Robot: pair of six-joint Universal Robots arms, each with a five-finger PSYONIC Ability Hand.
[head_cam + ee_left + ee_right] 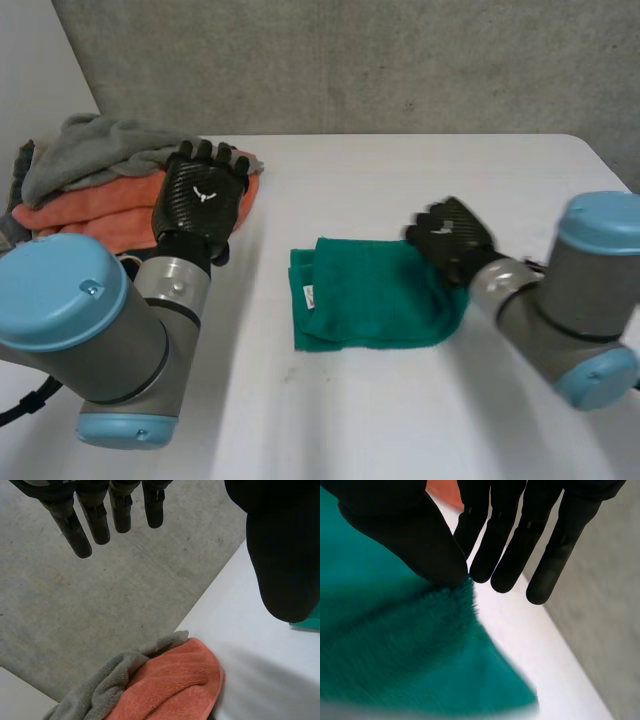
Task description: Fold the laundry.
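Centrally on the white worktop lies the green towel, already folded at least once into a rough rectangle, with a small white label on the side toward the left arm. The right hand sits on the far corner on its own side. In the right wrist view its thumb meets the nearest finger right at the towel's edge and the cloth rises to a peak there, so I judge the hand to be pinching that corner, with the other fingers straight and reaching past the edge over bare worktop.

The left hand hangs over the waiting pile at the left side of the worktop, its fingers straight and apart, holding nothing. Below it an orange towel lies under a rumpled grey towel.

The green towel looks like thick terry: light, soft and limp, with a nap that should grip rather than slip. It will probably sag and drag if lifted by one corner alone, and the layers may slide apart. The better hold is likely at the corners of one short edge, pinching through all layers. The free corner on the same side as the right hand's hold looks like the natural second place to grip.
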